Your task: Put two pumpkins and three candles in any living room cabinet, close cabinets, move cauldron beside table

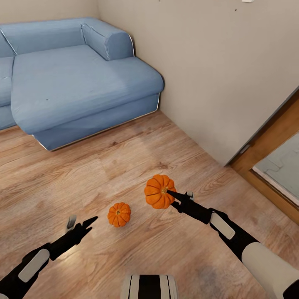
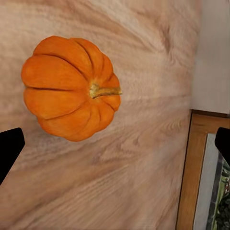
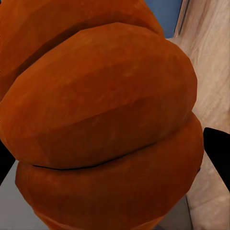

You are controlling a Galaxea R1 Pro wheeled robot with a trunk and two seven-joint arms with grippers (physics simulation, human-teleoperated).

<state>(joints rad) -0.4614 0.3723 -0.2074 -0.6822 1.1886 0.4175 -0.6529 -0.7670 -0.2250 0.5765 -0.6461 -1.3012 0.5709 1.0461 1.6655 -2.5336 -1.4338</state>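
Room: wooden floor (image 1: 124, 166), blue sofa (image 1: 79, 79), beige wall (image 1: 207, 62)
Pumpkins: two are counted; one lies on the floor (image 1: 119, 214); one is held raised (image 1: 159, 191)
Handling: judged light, rigid, smooth-ribbed; best gripped across the rounded sides
Right gripper (image 1: 176, 198): clamped on the raised pumpkin
Left gripper (image 1: 81, 224): fingers spread apart, near the floor pumpkin

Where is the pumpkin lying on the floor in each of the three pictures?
Head view: floor pumpkin low centre, between the two arms.
Left wrist view: the same pumpkin, large, on bare boards, with its stem towards the door frame.
Right wrist view: the close-up here is the held pumpkin, a different one.
Shared landmark: the wood floor.
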